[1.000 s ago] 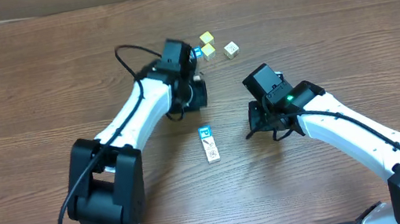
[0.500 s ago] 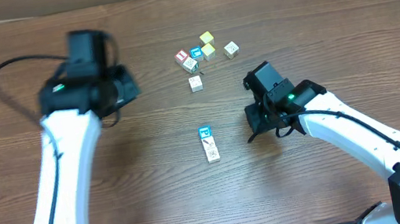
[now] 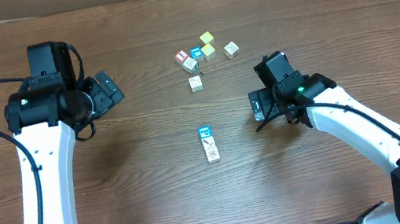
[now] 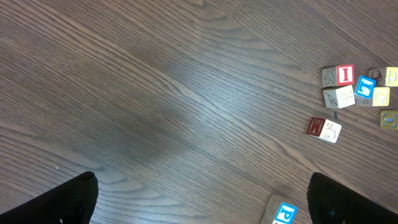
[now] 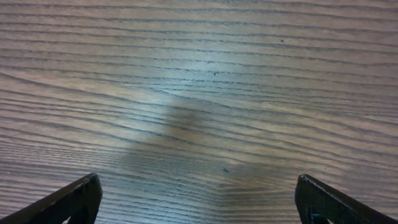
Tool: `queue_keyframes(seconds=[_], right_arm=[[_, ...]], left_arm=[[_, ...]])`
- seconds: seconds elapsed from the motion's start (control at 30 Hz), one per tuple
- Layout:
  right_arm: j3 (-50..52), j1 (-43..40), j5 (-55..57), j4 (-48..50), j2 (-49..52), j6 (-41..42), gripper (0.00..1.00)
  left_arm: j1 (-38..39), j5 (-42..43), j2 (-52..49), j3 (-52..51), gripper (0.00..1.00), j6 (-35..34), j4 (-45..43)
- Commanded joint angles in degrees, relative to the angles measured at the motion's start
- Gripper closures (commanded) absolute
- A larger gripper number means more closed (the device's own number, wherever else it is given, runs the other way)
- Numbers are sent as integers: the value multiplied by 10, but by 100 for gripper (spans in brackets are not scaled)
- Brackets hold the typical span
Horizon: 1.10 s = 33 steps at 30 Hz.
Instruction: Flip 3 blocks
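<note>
Three blocks (image 3: pixel 209 144) are lying in a row at the table's (image 3: pixel 328 13) centre. Seven other cubes (image 3: pixel 231 48) are sitting toward twelve o'clock, two yellow cubes (image 3: pixel 206 39) and one red-faced cube (image 3: pixel 182 56) among them. Two arms are hanging above, the left arm (image 3: pixel 43 175) at nine o'clock, the right arm (image 3: pixel 361 124) at three.

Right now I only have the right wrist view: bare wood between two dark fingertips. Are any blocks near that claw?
Observer: Yes. From overhead, a short row of blocks, with a blue face at its far end, lies to the left of the right claw and apart from it.
Operator: Any others?
Observer: A loose cluster sits farther up the table. It includes a red-faced block and two yellow ones.
Operator: Where is the other arm?
Observer: The left claw is open and empty over bare wood, well to the left of that cluster.
</note>
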<state>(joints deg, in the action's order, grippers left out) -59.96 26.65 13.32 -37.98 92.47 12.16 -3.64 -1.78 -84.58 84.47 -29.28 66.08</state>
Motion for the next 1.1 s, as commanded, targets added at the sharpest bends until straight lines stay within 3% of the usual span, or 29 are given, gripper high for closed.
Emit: queue_keyframes(seconds=[0.0, 0.63, 0.83, 1.07], right_arm=[[-12, 0, 12, 4, -13, -2, 0], [-6, 0, 10, 3, -26, -2, 0], [0, -1, 12, -5, -155, -3, 0], [0, -24, 24, -14, -378, -3, 0]], left_arm=[[-1, -3, -5, 8, 0, -3, 0], [-1, -3, -4, 8, 0, -3, 0], [-1, -3, -5, 8, 0, -3, 0], [-1, -3, -4, 8, 0, -3, 0]])
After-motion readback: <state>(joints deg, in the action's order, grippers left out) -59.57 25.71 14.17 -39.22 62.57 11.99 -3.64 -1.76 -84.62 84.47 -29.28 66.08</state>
